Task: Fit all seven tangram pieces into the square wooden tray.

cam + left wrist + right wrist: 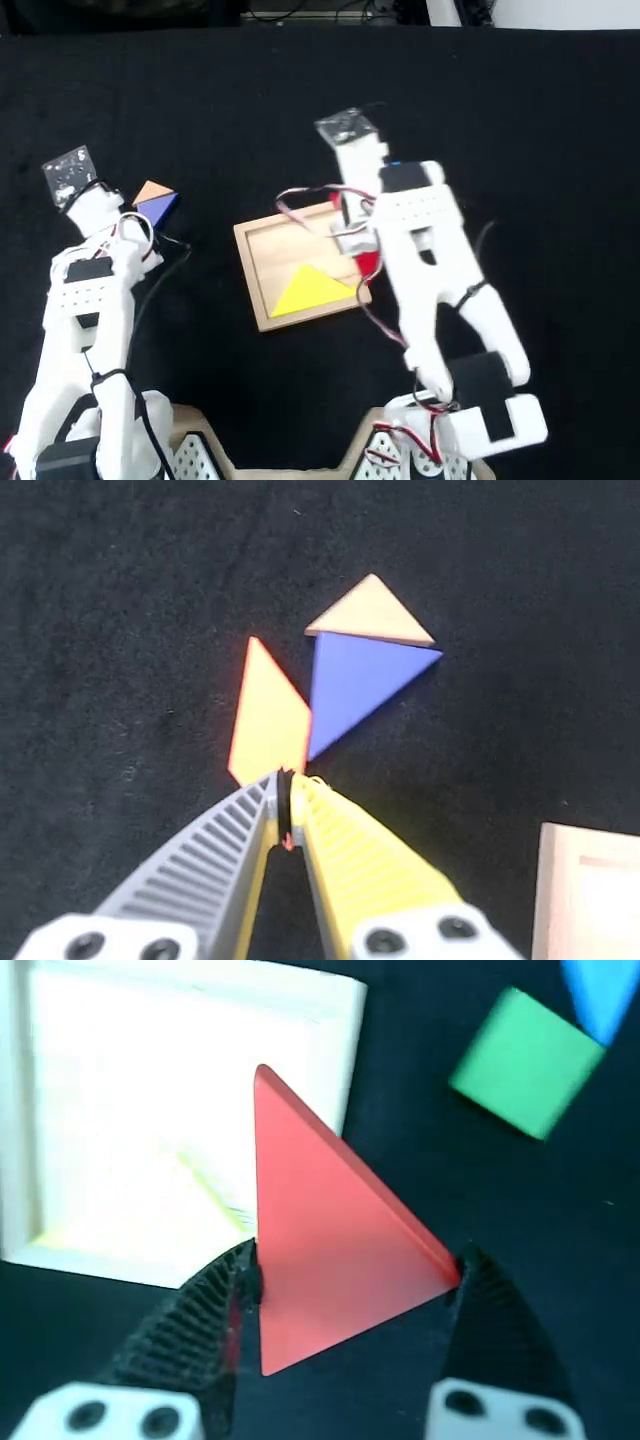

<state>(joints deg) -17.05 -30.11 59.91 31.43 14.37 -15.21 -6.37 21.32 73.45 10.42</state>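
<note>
The square wooden tray (262, 262) lies mid-table with a yellow triangle (308, 288) flat inside it. My right gripper (355, 1265) is shut on a large red triangle (320, 1250), held over the tray's right rim (345, 1060); the same red triangle (368, 263) peeks out beneath that arm. At the far left, my left gripper (285, 780) is shut, empty, at the near corner of an orange parallelogram (268, 715). A blue triangle (355, 685) touches that parallelogram, and a tan triangle (370, 615) lies against the blue one. From above, the tan (150, 190) and blue (160, 207) triangles sit just beyond the left gripper (128, 218).
A green square (525, 1060) and a light blue piece (605, 995) rest on the black cloth beyond the tray's right side. A corner of the tray (590, 890) sits off to the side of the left gripper. Black cloth covers the table.
</note>
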